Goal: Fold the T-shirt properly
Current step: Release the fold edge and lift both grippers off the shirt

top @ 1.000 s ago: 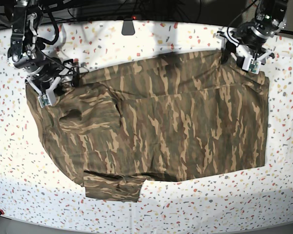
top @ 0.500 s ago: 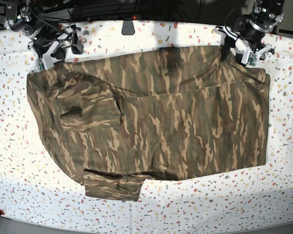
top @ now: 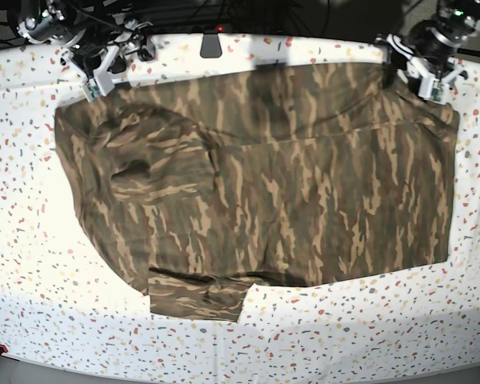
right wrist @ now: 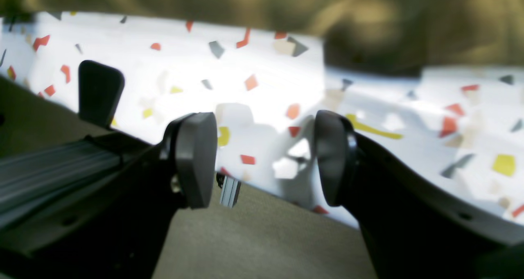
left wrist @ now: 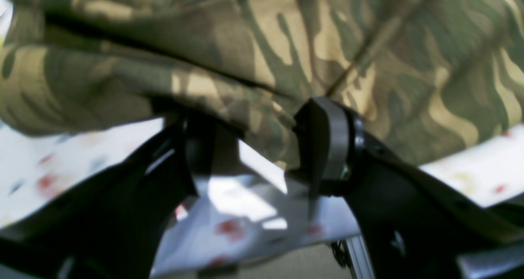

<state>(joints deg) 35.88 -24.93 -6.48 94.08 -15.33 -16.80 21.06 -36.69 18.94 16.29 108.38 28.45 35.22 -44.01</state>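
T-shirt (top: pixel 264 176): soft camouflage cloth lying creased on speckled table (top: pixel 32 264) | left gripper (left wrist: pixel 262 148): jaws spread, rumpled hem draping between its dark pads | right gripper (right wrist: pixel 262 164): gaping, holding nothing, cloth just ahead

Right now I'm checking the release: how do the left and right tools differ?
The left tool hangs at the shirt's edge, cloth bunched between its fingers; the right tool has only bare speckled table between its fingers, the shirt farther off. In the base view they sit at opposite far corners. Both are open, but only the right is empty.
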